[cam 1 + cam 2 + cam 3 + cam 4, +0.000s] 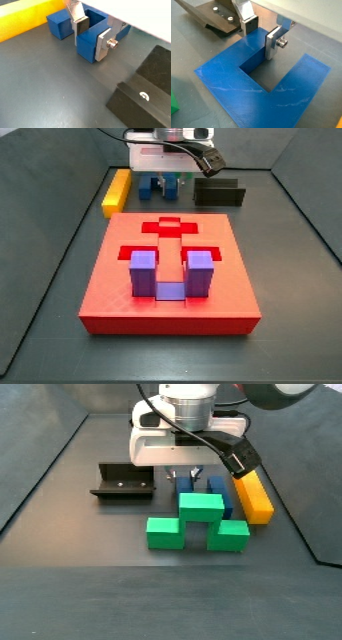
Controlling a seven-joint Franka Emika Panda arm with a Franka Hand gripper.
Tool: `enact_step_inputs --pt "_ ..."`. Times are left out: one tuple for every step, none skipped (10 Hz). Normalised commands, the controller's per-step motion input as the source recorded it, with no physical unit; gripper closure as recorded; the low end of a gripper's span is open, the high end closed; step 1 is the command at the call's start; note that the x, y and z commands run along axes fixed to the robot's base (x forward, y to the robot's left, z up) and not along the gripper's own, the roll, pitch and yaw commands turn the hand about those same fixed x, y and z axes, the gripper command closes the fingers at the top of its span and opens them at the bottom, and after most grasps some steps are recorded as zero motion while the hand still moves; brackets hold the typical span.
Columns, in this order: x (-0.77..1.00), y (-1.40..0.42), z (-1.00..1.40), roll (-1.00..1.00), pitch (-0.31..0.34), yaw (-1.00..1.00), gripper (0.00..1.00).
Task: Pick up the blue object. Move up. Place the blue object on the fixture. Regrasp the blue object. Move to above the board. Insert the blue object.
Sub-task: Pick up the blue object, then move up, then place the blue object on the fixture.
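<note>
White gripper (189,477), 2 silver fingers (103,44)
</note>
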Motion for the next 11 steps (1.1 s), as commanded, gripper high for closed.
enact_step_inputs --pt "0.0 0.0 0.0 0.0 0.0 0.0 1.0" --pt "0.0 0.0 0.0 0.0 0.0 0.0 1.0" --pt "0.0 0.0 0.0 0.0 0.0 0.0 1.0" --pt "0.0 0.0 0.0 0.0 0.0 0.0 1.0" --pt "0.0 0.0 0.83 0.0 0.0 0.0 1.0" --pt "-0.03 -0.06 0.81 -0.01 0.018 -0.02 1.0" --pt "-0.05 -0.06 0.68 0.0 0.025 -0.02 1.0" --pt "-0.03 -0.02 0.28 0.02 -0.007 -0.01 1.0" --pt "-0.07 -0.05 -0.31 -0.17 0.074 0.0 1.0" --pt "-0.08 -0.03 -0.33 -0.19 0.071 0.0 1.0" --pt "-0.09 -0.03 -0.31 -0.2 0.054 0.0 1.0"
